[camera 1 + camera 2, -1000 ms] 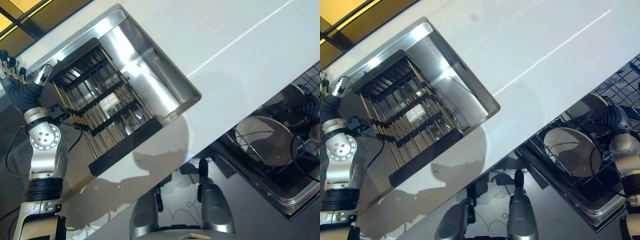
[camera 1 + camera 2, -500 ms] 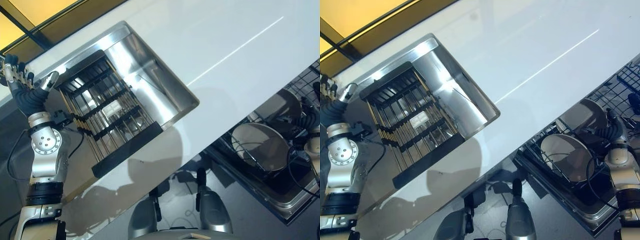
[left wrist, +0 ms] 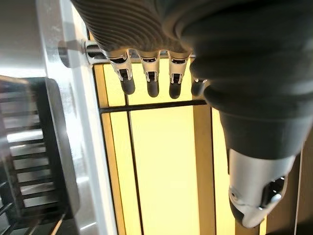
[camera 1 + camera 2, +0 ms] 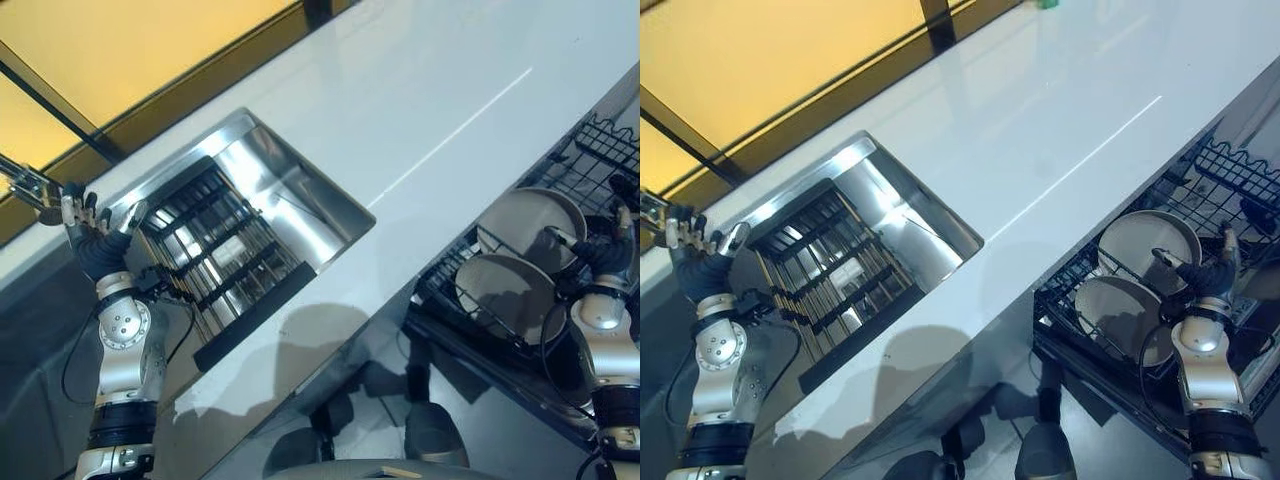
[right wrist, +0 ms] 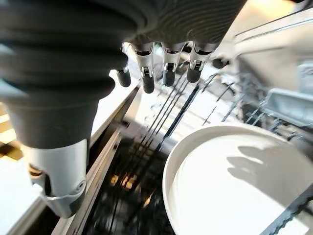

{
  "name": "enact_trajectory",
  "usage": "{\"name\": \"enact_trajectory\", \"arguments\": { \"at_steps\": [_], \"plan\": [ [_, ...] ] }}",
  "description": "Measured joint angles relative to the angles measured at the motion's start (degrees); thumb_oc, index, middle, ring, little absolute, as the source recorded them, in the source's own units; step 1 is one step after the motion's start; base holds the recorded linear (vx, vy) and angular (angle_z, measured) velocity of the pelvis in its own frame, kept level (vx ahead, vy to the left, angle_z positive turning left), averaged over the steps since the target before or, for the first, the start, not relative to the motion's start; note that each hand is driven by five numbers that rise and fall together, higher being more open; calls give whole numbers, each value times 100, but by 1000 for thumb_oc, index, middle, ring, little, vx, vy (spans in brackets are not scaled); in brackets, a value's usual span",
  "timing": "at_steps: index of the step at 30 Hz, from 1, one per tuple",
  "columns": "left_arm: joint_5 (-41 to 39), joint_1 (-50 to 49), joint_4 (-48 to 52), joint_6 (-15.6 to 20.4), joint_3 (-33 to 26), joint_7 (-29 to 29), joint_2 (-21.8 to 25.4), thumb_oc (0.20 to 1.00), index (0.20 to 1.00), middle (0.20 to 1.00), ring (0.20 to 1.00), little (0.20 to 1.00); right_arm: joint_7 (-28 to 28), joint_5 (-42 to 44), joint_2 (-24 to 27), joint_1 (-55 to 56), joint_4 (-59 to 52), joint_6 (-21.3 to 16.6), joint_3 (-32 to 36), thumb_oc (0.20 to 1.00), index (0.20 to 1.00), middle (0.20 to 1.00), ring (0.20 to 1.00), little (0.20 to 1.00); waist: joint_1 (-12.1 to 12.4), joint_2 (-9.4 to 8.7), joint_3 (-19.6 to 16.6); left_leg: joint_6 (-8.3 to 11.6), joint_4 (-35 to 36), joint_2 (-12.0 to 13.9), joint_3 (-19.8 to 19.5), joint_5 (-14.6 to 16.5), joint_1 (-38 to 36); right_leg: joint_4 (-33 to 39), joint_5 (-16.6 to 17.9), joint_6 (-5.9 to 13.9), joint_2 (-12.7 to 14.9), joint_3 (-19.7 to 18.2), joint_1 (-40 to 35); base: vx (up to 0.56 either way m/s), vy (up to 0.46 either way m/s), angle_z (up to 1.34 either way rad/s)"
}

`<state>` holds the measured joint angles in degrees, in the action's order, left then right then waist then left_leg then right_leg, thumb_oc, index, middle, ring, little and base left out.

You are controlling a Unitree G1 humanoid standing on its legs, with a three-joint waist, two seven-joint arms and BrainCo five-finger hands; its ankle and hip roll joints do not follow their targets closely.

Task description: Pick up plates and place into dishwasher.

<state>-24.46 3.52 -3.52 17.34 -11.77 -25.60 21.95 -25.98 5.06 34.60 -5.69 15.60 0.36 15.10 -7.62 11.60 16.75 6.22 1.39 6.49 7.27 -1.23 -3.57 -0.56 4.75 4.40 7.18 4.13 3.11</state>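
Two white plates stand on edge in the black wire dishwasher rack (image 4: 1232, 172): one plate (image 4: 1147, 243) behind, the other plate (image 4: 1118, 318) in front. My right hand (image 4: 1203, 274) hovers just beside them over the rack, fingers (image 5: 166, 73) straight and holding nothing. The nearer plate (image 5: 244, 191) lies just past those fingers in the right wrist view. My left hand (image 4: 92, 228) is raised at the sink's outer corner, open and holding nothing, with its fingers (image 3: 149, 84) spread in front of a yellow window.
A steel sink (image 4: 300, 200) is set into the white countertop (image 4: 440, 90) and holds a dark slatted drying rack (image 4: 215, 262). A metal fitting (image 4: 28, 186) sticks out by the left hand. Yellow window panels run along the counter's far edge.
The whole picture has shifted, so the camera has moved. More of the second plate and of the dishwasher rack now show. My right hand has come up from the plate's edge, fingers spread.
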Motion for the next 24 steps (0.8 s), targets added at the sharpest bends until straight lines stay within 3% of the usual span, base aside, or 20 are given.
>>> {"name": "enact_trajectory", "arguments": {
  "at_steps": [7,17,24],
  "plan": [
    [-3,-240,-9,16,-73,96,-85,1000,1000,1000,1000,1000,-217,452,-62,241,30,-4,102,1000,1000,1000,1000,1000,-228,70,-9,-167,-110,-188,168,111,0,-63,28,137,172,-245,70,15,153,-10],
    [-4,-262,-10,75,-60,75,-297,1000,1000,1000,1000,1000,4,997,-49,413,251,-10,249,1000,1000,1000,1000,1000,-428,453,105,-306,-216,-502,368,181,-86,-115,68,342,462,-528,110,42,119,-10],
    [-5,-101,-7,84,238,-121,-302,1000,1000,1000,1000,1000,242,1746,21,85,688,-209,225,1000,1000,1000,1000,1000,-426,444,491,-438,-559,-707,369,295,271,-661,-30,437,687,-694,596,-99,25,-1]
  ]
}}
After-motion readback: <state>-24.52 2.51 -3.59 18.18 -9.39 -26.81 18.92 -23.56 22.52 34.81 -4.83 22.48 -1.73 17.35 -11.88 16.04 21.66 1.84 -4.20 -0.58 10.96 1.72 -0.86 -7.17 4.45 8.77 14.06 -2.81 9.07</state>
